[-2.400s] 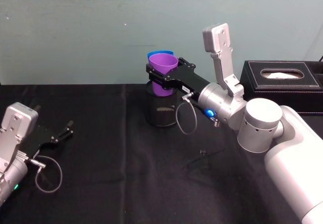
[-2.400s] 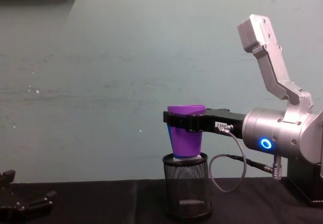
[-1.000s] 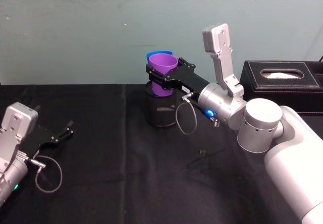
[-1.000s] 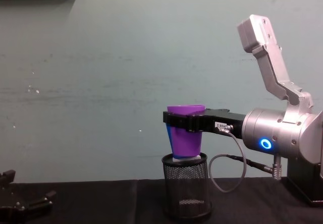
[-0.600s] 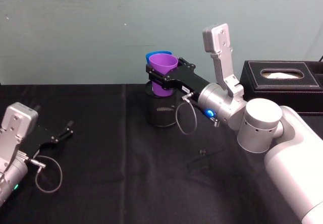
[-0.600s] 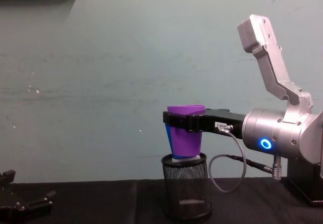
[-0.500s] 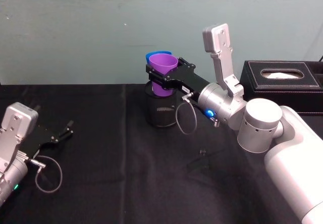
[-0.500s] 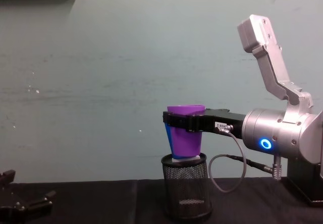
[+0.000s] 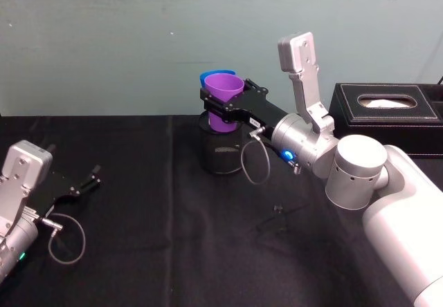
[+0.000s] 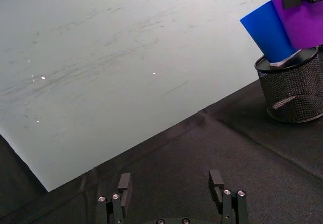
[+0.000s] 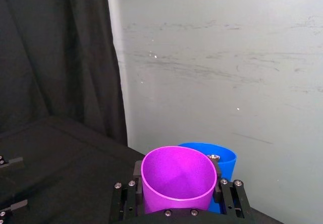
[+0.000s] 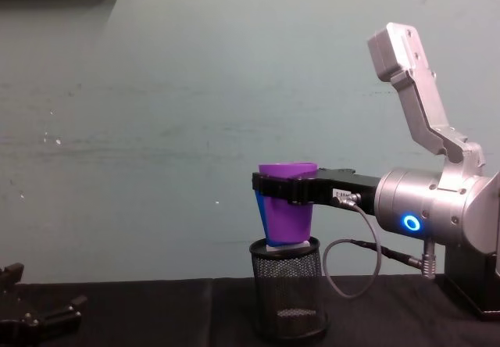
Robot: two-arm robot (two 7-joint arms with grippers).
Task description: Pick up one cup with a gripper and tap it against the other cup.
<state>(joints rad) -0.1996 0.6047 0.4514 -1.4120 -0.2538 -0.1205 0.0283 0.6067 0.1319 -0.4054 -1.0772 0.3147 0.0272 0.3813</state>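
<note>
Right gripper (image 9: 224,96) fingers (image 11: 228,198) clamp the purple plastic tumbler (image 12: 287,220) mid-frame, left gripper (image 10: 170,181) idle, spread; hard tapping could topple the blue plastic tumbler (image 10: 266,30).

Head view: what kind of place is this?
Likely a lab or office test bench: a black-draped table against a bare green wall, with a mesh pen holder and tissue box.

From the head view the blue cup (image 9: 217,73) is nearly all hidden behind the purple cup (image 9: 223,91); just an arc of its rim peeks out. Its foot rests on top of the mesh pen holder (image 12: 286,296). Whether the two cups touch, I cannot tell. The tissue box (image 9: 377,131) is cut off at the right edge, and the left gripper (image 10: 170,179) loses its body past its own wrist view's edge.
</note>
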